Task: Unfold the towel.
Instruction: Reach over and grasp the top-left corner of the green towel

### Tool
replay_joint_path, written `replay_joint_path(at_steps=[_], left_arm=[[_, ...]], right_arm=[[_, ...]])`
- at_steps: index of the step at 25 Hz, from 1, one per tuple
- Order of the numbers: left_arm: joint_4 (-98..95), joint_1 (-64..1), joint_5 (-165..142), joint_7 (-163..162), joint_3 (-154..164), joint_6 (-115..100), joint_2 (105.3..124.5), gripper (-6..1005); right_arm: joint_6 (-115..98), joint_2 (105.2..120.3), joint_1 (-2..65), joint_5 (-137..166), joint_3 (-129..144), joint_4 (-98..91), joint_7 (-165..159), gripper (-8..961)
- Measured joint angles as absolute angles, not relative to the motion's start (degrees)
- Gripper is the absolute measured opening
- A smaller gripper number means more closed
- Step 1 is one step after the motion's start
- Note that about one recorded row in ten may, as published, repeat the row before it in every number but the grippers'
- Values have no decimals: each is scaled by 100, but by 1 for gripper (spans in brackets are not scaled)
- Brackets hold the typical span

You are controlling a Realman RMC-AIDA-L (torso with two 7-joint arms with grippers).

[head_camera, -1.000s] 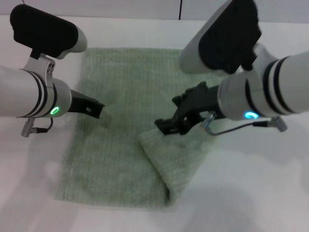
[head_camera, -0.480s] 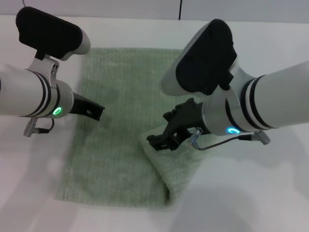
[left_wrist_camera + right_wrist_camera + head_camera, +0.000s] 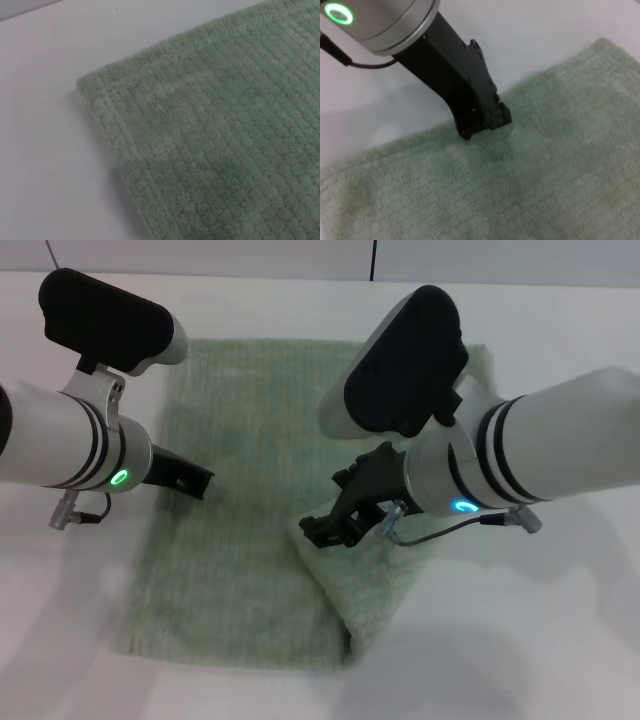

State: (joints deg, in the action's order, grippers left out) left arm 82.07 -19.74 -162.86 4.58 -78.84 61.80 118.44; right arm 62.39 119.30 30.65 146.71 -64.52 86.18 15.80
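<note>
white table (image 3: 560, 640), one half-folded towel (image 3: 250, 570), two pincers over it

Bright, even overhead light; soft shadows under both arms; wrist views slightly blurred.

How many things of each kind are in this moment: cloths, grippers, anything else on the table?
Towels: 1, the pale green towel, part folded.
Grippers: 2, left gripper at the towel's left edge, right gripper at the folded flap.
Other items: 0.
Total: 3.
</note>
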Motion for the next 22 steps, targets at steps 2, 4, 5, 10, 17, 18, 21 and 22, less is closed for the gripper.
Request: replay_joint_path(at_steps=[2,4,5,10,17,18,21,22], left_arm=[[8212,-1975,-16286,459,-7882,6180,11844,-2],[8218,-1977,-16286,459,-7879,6179,11845,-2],[8214,-1984,-16286,460,-7874,6179,11845,-2],[8203,-1991,-16286,462,-7856,6178,11840,-1],[8203,-1989,-16286,465,-7856,6178,11839,-1],[8203,-1989,-16286,465,-7857,6178,11839,-1],[8203,-1986,-16286,466,-7863,6183,11838,-1],[8204,-1986,-16286,466,-7863,6185,11839,-1]], right_arm=[[6212,11931,3080,14671,-6429,8589,1570,654],[6134,11931,3113,14671,-6406,8523,1565,655],[6047,11930,3164,14672,-6393,8430,1564,655],[5838,11941,3356,14640,-6303,8159,1558,655],[5684,11954,3488,14624,-6124,7955,1541,655],[5666,11956,3500,14623,-6111,7934,1537,655],[5579,11957,3546,14605,-6098,7816,1536,655],[5532,11957,3562,14573,-6094,7761,1537,655]])
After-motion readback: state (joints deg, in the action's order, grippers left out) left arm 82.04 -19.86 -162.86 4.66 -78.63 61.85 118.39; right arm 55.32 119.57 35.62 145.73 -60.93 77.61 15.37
